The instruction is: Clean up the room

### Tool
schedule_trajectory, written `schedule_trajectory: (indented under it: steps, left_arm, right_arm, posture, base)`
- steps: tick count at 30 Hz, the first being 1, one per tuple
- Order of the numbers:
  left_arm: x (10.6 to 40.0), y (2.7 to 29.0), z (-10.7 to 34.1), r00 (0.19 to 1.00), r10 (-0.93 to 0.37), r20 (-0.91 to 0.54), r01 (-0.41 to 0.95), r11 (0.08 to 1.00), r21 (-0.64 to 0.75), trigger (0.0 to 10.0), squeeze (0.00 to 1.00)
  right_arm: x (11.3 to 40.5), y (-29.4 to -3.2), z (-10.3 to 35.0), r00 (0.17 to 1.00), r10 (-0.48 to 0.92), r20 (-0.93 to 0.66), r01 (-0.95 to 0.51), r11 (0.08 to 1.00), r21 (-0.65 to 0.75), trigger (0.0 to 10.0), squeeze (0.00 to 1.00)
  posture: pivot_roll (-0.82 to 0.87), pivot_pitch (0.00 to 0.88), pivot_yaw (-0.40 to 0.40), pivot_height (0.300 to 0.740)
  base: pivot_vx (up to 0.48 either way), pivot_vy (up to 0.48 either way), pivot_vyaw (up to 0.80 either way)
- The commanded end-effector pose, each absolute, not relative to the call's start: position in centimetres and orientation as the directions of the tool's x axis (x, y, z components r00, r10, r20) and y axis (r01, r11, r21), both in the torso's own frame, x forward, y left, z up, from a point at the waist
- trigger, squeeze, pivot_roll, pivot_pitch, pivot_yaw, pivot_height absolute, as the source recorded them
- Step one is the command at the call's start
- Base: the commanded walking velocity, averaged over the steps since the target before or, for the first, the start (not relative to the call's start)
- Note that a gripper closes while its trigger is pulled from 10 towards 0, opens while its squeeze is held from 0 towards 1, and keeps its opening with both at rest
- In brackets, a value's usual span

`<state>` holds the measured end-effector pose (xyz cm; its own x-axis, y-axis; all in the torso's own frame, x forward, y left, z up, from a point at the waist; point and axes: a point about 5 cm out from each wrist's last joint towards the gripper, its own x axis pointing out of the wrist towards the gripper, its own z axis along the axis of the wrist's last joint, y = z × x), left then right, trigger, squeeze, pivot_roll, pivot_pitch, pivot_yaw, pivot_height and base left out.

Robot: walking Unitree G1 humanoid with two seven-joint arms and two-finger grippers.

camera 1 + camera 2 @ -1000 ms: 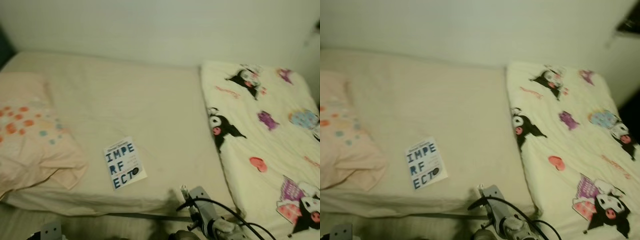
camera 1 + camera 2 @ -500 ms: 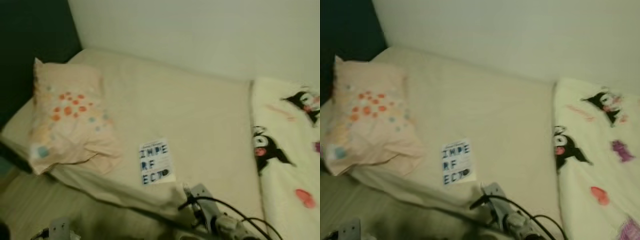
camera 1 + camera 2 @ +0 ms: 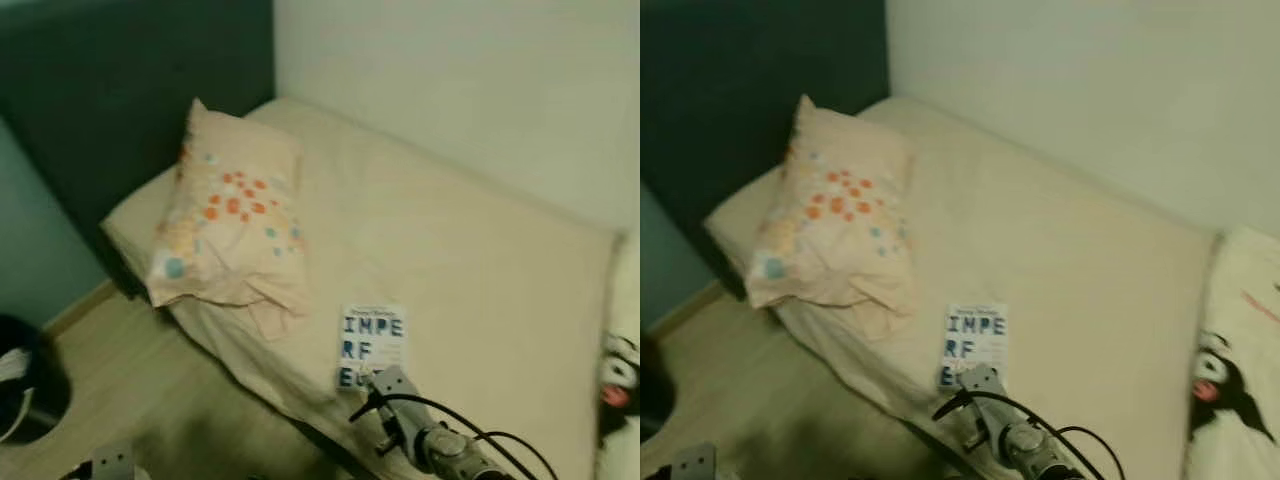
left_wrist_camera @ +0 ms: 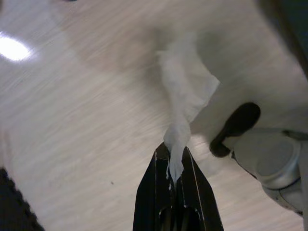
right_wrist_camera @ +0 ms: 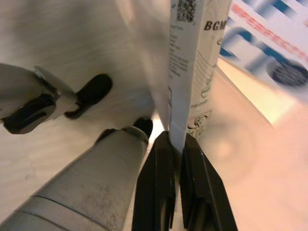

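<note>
My left gripper (image 4: 174, 151) is shut on a crumpled white tissue (image 4: 186, 89), which hangs over the pale wooden floor (image 4: 72, 120). My right gripper (image 5: 175, 138) is shut on a slim white carton (image 5: 195, 62) with a QR code and black print, held upright at the bed's edge. Just beyond the carton lies a book with big blue letters (image 3: 372, 340) on the cream sheet. In the left eye view my right wrist (image 3: 425, 440) sits low at the near edge of the bed (image 3: 470, 260), right below the book.
A peach pillow with orange dots (image 3: 232, 215) lies at the head of the bed, against a dark headboard (image 3: 120, 100). A dark round bin (image 3: 25, 385) stands on the floor at the far left. A cartoon-print blanket (image 3: 1230, 390) covers the bed's right end.
The whole picture has swung left: pillow and book have slid rightward in view, and the headboard, floor and bin have come in. The book and pillow have not moved on the bed.
</note>
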<state>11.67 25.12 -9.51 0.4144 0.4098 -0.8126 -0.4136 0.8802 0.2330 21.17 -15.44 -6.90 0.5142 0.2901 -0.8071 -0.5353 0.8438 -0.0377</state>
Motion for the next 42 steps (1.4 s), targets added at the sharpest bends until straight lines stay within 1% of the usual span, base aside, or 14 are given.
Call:
schedule_trajectory:
  steps: [1, 14, 23, 25, 30, 35, 39, 42]
  left_arm:
    - [11.0, 24.8, -9.8, 0.393, 0.397, -0.829, -0.407, 0.884, 0.23, 10.0, 0.0]
    - [11.2, 24.4, -9.9, 0.401, 0.381, -0.833, -0.385, 0.895, 0.224, 10.0, 0.0]
    - [12.4, 24.0, -9.7, 0.434, 0.344, -0.833, -0.379, 0.908, 0.178, 10.0, 0.0]
    - [12.7, 23.5, -9.7, 0.45, 0.317, -0.835, -0.357, 0.921, 0.156, 10.0, 0.0]
    - [13.0, 22.9, -9.7, 0.469, 0.274, -0.84, -0.304, 0.943, 0.137, 10.0, 0.0]
    - [12.8, 22.7, -9.9, 0.465, 0.269, -0.843, -0.307, 0.943, 0.131, 10.0, 0.0]
    - [12.3, 22.7, -10.0, 0.459, 0.271, -0.846, -0.317, 0.94, 0.129, 10.0, 0.0]
    - [12.3, 22.8, -10.0, 0.458, 0.272, -0.846, -0.317, 0.939, 0.131, 10.0, 0.0]
  right_arm:
    - [20.7, -15.9, -7.2, 0.496, 0.28, -0.822, -0.541, 0.84, -0.04, 10.0, 0.0]
    - [20.7, -16.0, -7.1, 0.492, 0.282, -0.824, -0.555, 0.831, -0.046, 10.0, 0.0]
    - [20.8, -15.9, -7.1, 0.498, 0.277, -0.821, -0.549, 0.834, -0.051, 10.0, 0.0]
    - [20.8, -16.0, -7.1, 0.512, 0.261, -0.819, -0.506, 0.862, -0.041, 10.0, 0.0]
    - [20.7, -16.2, -7.2, 0.525, 0.232, -0.819, -0.453, 0.891, -0.038, 10.0, 0.0]
    - [20.5, -16.6, -7.4, 0.53, 0.204, -0.823, -0.409, 0.912, -0.037, 10.0, 0.0]
    - [20.3, -17.4, -7.5, 0.552, 0.146, -0.821, -0.277, 0.961, -0.015, 10.0, 0.0]
    - [20.4, -17.5, -7.5, 0.556, 0.138, -0.82, -0.255, 0.967, -0.009, 10.0, 0.0]
  posture:
    - [-0.07, 0.0, -0.025, 0.74]
    - [-0.08, 0.0, -0.021, 0.74]
    - [-0.07, 0.0, -0.02, 0.74]
    - [-0.08, 0.0, -0.018, 0.74]
    - [-0.08, 0.0, -0.014, 0.74]
    - [-0.08, 0.0, -0.016, 0.74]
    - [-0.08, 0.0, -0.017, 0.74]
    - [-0.08, 0.0, -0.017, 0.74]
  base:
    - [0.0, 0.0, 0.76]
    - [0.0, 0.0, 0.77]
    - [0.0, 0.0, 0.76]
    - [0.0, 0.0, 0.76]
    - [0.0, 0.0, 0.76]
    - [0.0, 0.0, 0.76]
    - [0.0, 0.0, 0.76]
    - [0.0, 0.0, 0.76]
